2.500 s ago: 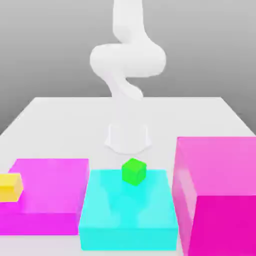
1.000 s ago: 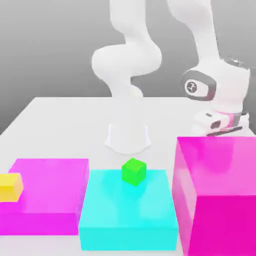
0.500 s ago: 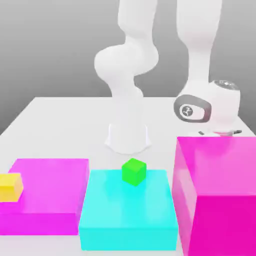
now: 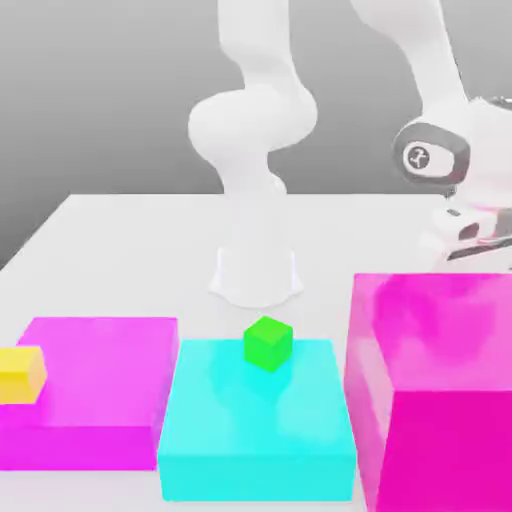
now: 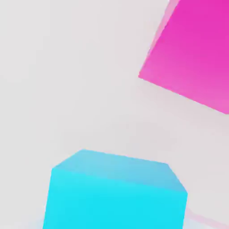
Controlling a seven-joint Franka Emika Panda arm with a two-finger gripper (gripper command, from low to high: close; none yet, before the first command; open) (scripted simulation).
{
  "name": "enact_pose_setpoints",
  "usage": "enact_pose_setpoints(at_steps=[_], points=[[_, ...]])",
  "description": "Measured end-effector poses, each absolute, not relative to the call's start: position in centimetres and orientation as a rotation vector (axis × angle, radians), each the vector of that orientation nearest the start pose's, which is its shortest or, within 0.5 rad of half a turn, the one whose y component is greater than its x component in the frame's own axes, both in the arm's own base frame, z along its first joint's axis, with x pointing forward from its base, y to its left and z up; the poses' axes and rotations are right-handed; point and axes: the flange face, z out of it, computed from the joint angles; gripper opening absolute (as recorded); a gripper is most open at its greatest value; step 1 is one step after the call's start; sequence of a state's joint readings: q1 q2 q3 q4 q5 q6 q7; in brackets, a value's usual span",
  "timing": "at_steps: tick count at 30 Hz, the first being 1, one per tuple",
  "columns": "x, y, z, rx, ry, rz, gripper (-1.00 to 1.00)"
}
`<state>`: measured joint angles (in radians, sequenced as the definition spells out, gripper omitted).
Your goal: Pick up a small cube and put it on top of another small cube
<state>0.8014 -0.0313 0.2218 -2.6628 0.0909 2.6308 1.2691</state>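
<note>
Item: stacking job, judged under way. Green cube (image 4: 268, 343) is recorded at the far edge of the cyan block (image 4: 258, 425), at about 6 o'clock in the exterior view; yellow cube (image 4: 21, 375) is set on the low magenta slab (image 4: 95, 385) at roughly 8 o'clock, close to that slab's outer edge. Both cubes are seen resting apart, neither lifted nor stacked, but a cyan cube is already picked up; carry and placing are judged outstanding. The pincer (image 4: 470, 238) is carried at 3 o'clock, above and behind the tall magenta block (image 4: 440, 385); its jaws are set apart, and a small cyan cube can be seen held between them. Edges and room: the green cube is given open air above, with bare worktop (image 4: 130, 250) just behind it; the tall block's top edge is judged the chief obstruction on any path from 3 o'clock toward either cube. The yellow cube is left little margin at its slab's edge.
</note>
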Motion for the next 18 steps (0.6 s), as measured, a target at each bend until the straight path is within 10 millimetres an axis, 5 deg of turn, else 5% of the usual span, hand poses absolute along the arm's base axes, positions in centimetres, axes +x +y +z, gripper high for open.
enact_pose_setpoints(at_steps=[5,13,18], points=[[24.6,39.7,29.6,-3.090,0.346,0.097,-1.00],[33.3,40.1,37.8,-3.091,0.100,0.091,-1.00],[38.3,38.3,42.6,-3.101,-0.068,0.057,-1.00]])
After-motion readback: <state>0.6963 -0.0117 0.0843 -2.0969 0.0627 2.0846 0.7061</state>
